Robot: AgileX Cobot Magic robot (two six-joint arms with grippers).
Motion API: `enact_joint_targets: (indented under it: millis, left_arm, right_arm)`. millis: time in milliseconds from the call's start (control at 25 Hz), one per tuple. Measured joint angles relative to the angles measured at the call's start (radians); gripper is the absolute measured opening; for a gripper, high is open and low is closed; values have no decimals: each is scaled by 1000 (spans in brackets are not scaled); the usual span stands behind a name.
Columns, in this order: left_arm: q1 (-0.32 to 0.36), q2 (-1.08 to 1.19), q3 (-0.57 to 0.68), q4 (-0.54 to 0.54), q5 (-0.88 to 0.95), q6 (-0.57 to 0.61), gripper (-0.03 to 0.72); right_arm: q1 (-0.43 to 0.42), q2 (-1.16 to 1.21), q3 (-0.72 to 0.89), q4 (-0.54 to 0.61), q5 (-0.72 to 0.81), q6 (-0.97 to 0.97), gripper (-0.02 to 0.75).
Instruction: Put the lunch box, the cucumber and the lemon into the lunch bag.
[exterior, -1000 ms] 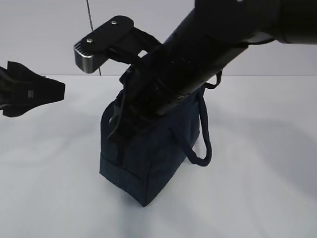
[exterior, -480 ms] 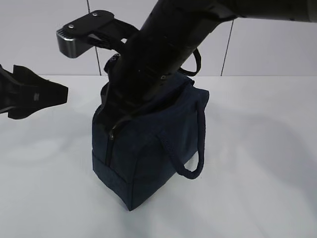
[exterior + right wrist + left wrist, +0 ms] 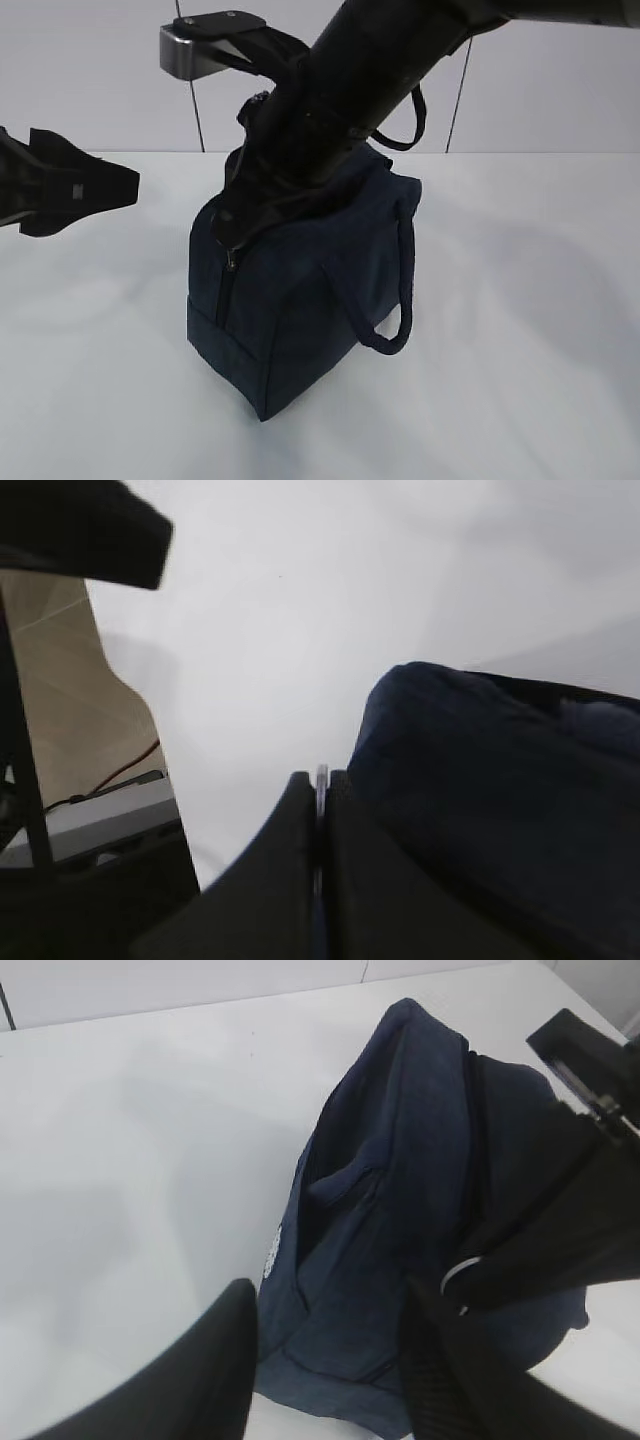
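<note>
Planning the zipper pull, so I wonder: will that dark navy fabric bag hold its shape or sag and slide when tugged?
The dark navy fabric bag will probably sag: its side shows creases in the left wrist view. It may slide or tip, since nothing pins it; the left pincer is open, clear of it. The right pincer grips the silver ring pull.

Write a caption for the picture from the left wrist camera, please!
Boxy dark navy fabric lunch bag on white table; right gripper pinches its silver ring pull.

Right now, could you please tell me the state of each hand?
Left hand: open, holding nothing, beside the lunch bag.
Right hand: closed on the bag's silver ring pull.
</note>
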Motion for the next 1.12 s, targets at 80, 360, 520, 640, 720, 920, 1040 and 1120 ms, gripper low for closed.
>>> enact_joint_targets:
  millis: [80, 360, 520, 640, 720, 920, 1040, 1120]
  left_arm:
    - [0, 0, 0, 0, -2, 0, 323]
    - [0, 0, 0, 0, -4, 0, 323]
    - [0, 0, 0, 0, -4, 0, 323]
    - [0, 0, 0, 0, -4, 0, 323]
    - [0, 0, 0, 0, -4, 0, 323]
    - [0, 0, 0, 0, -4, 0, 323]
    - [0, 0, 0, 0, -5, 0, 323]
    - [0, 0, 0, 0, -9, 0, 323]
  right_arm:
    - [-9, 0, -18, 12, 35, -7, 20]
    - [-26, 14, -33, 26, 66, -9, 20]
    - [-34, 56, -54, 47, 62, -12, 20]
    - [-36, 84, -96, 43, 62, -15, 20]
    - [-36, 88, -119, 22, 62, -15, 20]
    - [-36, 88, -150, -70, 62, 40, 20]
    - [-36, 88, -150, -66, 62, 48, 20]
    - [-36, 88, -150, -10, 62, 31, 20]
